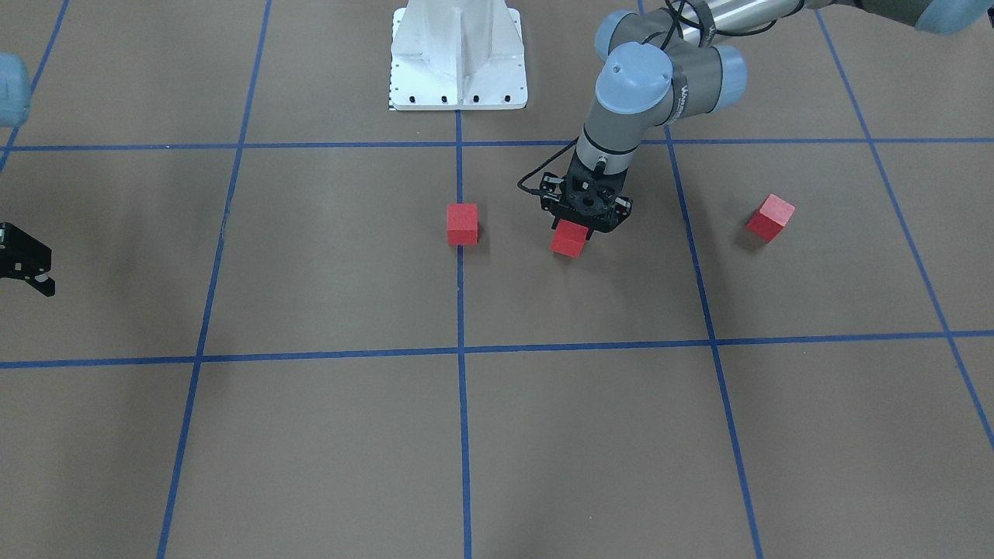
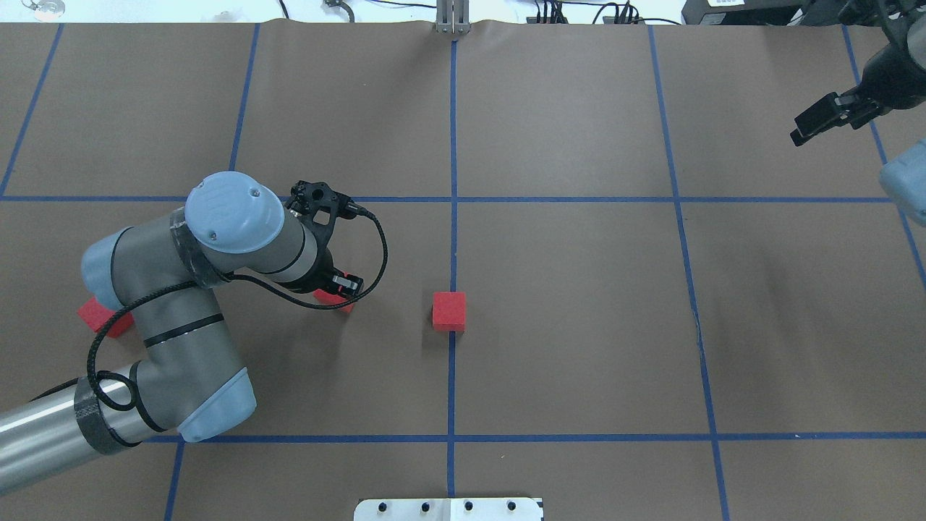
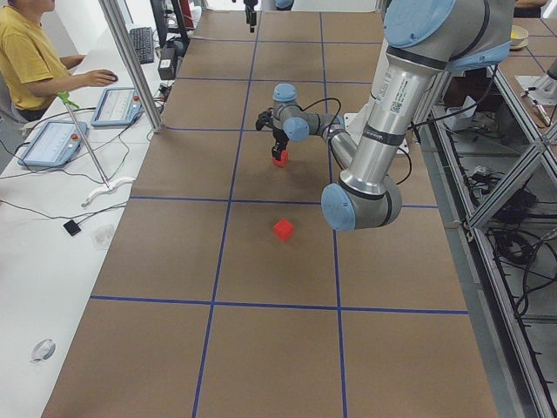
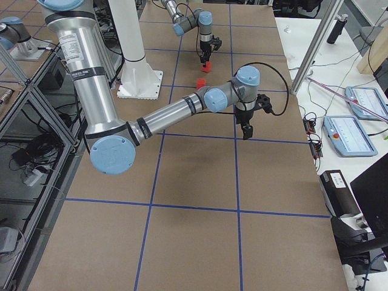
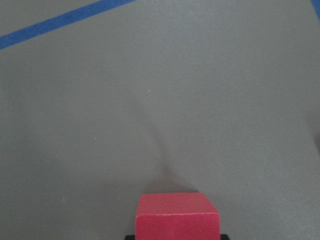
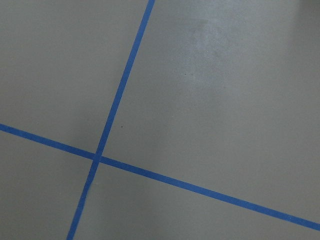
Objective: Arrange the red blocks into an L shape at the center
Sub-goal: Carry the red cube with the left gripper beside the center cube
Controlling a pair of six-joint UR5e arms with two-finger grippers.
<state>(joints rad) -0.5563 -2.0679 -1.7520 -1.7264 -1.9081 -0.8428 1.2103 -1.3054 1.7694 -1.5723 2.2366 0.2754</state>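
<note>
The left pincer [image 1: 584,225] is clamped on one red block [image 1: 569,241], near the blue centre line [image 1: 460,310]; a second red block [image 1: 462,223] sits on that line (the third red block [image 1: 770,217] lies well apart); the right pincer [image 1: 31,272] hangs far aside, and I cannot tell whether it is open.

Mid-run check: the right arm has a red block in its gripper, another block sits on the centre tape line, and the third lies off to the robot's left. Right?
Wrong arm: the left gripper has the red block, as the front-facing view shows; the right gripper holds nothing. The block on the centre line and the third block are as you said.
</note>
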